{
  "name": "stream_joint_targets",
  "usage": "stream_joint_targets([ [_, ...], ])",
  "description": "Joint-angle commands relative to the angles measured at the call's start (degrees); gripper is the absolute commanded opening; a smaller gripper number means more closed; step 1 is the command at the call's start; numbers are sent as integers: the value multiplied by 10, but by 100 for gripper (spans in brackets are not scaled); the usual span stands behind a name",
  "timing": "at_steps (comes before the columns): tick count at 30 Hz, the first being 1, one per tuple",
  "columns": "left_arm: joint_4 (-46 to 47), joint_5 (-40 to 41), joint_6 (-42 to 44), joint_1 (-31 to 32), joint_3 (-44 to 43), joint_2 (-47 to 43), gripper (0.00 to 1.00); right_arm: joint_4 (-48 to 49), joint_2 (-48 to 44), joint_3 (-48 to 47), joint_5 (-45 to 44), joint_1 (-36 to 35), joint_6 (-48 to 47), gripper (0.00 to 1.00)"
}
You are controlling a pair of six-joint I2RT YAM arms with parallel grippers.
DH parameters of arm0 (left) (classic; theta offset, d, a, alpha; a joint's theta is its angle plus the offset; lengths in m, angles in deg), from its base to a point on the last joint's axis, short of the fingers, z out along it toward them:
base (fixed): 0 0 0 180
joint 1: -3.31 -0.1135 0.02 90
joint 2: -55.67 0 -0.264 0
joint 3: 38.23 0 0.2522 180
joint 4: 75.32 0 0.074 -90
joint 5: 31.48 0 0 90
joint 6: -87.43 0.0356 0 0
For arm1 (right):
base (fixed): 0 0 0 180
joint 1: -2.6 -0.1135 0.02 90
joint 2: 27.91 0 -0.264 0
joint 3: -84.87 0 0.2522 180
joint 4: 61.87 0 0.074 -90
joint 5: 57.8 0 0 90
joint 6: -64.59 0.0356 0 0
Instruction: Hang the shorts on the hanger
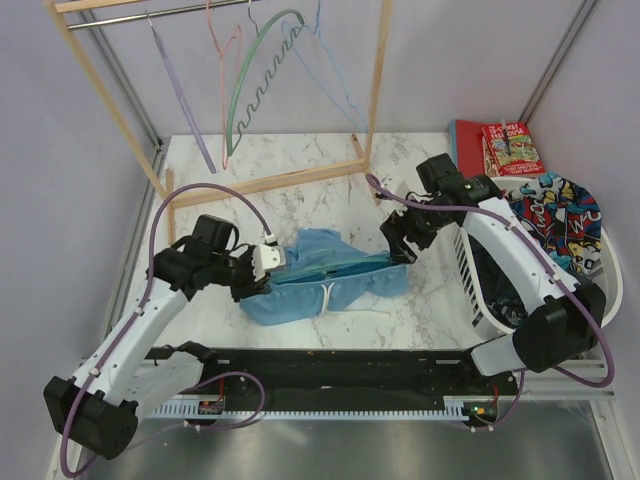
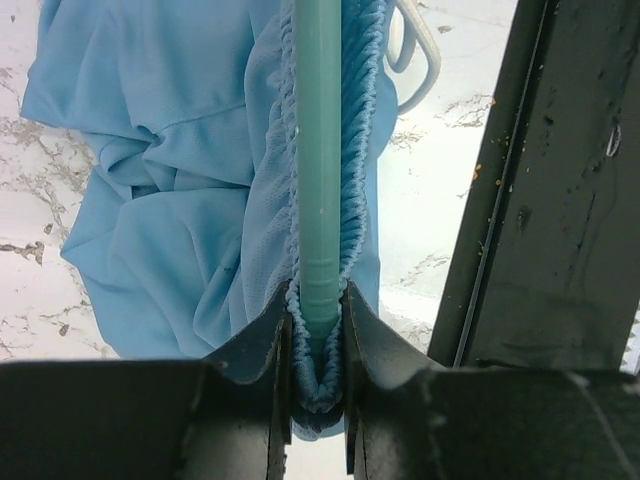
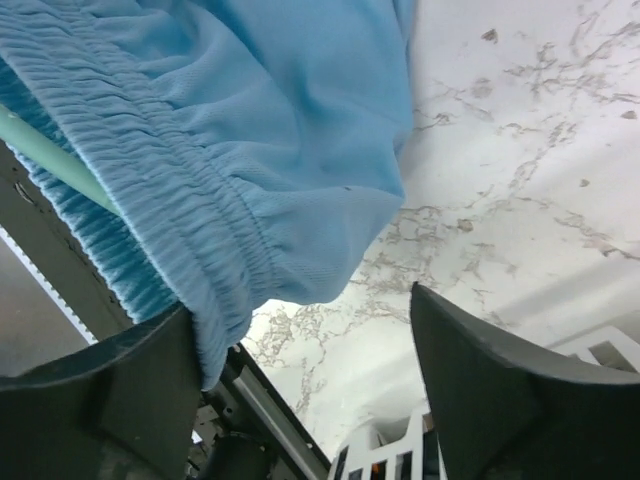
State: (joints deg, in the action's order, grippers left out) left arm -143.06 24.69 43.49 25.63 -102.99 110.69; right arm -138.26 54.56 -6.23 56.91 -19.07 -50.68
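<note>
1. left gripper (image 2: 318,305): the jaws are narrow and clamped on the gathered elastic waistband of the shorts (image 1: 330,285), with the tip of the hanger (image 2: 318,150) inside the fold. i read this as the anchor grip.

2. right gripper (image 3: 300,320): the jaws are wide and hold nothing. in the right wrist view the waistband edge hangs against one finger, and the other finger stands clear over bare table (image 1: 400,160).

3. position of the work: the shorts' waistband is held up off the marble between the two grippers, with the white drawstring (image 1: 328,297) on the near side. the teal bar sits inside the waistband.

4. governing relation: the long axis of the hanger runs across the table from the left fingers toward the right fingers. the right arm is nearer the free end, which lies just to the waistband side of its open fingers.

5. judgement: the next grip falls to the right gripper.

6. far side: the wooden rack (image 1: 375,80) stands well apart from the shorts.
</note>
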Motion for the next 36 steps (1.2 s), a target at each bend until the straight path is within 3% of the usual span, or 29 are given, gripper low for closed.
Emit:
stream_joint_targets([
  [1, -8, -32, -37, -4, -20, -30, 2, -56, -10, -88, 13, 40, -55, 87],
  [9, -69, -55, -17, -3, -81, -14, 2, -182, 9, -264, 146, 45, -176, 87],
  [12, -78, -51, -15, -3, -99, -5, 2, -210, 22, -310, 148, 19, -202, 86],
  [18, -85, -81, -26, -3, -122, 0, 2, -167, -27, -233, 137, -109, -194, 81],
  [24, -109, -117, -5, -3, -137, 5, 2, -60, -72, -135, 118, -175, -175, 75],
  [27, -125, -135, 9, -3, -139, 3, 2, -23, -71, -111, 121, -193, -184, 71],
  [31, -133, -140, 29, -3, -142, -5, 2, -16, -56, -100, 135, -203, -213, 59],
  [36, -137, -143, 43, -3, -137, -14, 2, -20, -44, -75, 145, -208, -229, 57],
])
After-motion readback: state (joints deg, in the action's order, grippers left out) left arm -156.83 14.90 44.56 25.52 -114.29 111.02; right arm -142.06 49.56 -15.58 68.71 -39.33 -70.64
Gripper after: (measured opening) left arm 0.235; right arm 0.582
